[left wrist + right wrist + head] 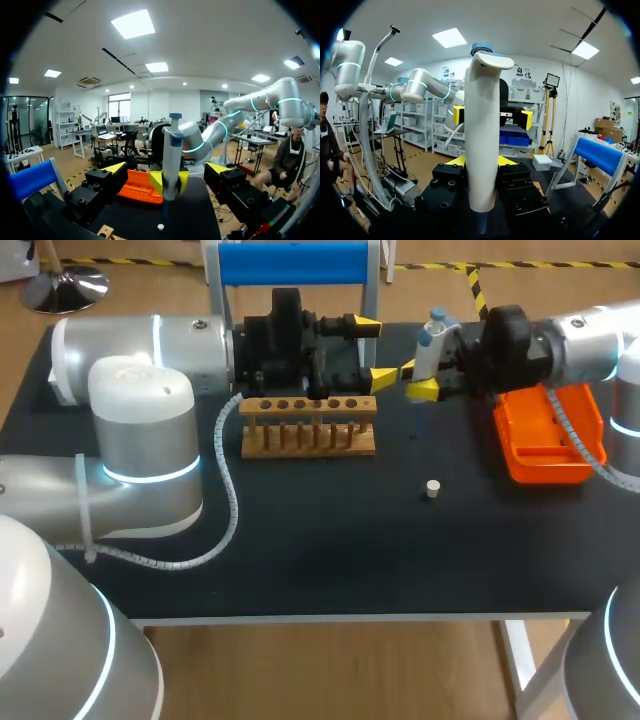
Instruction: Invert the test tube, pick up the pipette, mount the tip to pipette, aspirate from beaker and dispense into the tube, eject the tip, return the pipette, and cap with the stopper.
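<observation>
So here's where we're at. On the black table [330,540], both arms meet at the far edge. Our left gripper [374,350] comes in from the left with its fingers spread wide and nothing in them. Our right gripper [415,380] comes in from the right and is pinching the pipette [430,340] from both sides.

The wooden test tube rack [308,426] sits just on the near side of the left gripper. The orange tray [548,440] is under the right arm.

The bit that matters is that the pipette stands upright, long axis vertical and narrow end pointing at the table. It hangs right ahead of the left gripper's open fingers, lined up with the gap between them but not inside it. The rack is down and to the left of the pipette's lower end, near but not under it. So the left arm is clearly the one doing the next pipette step.

We can't make out the test tube or the beaker anywhere (the rack holes just look dark from above). We also can't tell if a tip is on.

The little white stopper [432,489] sits alone, nearer us and well apart from both grippers.
</observation>
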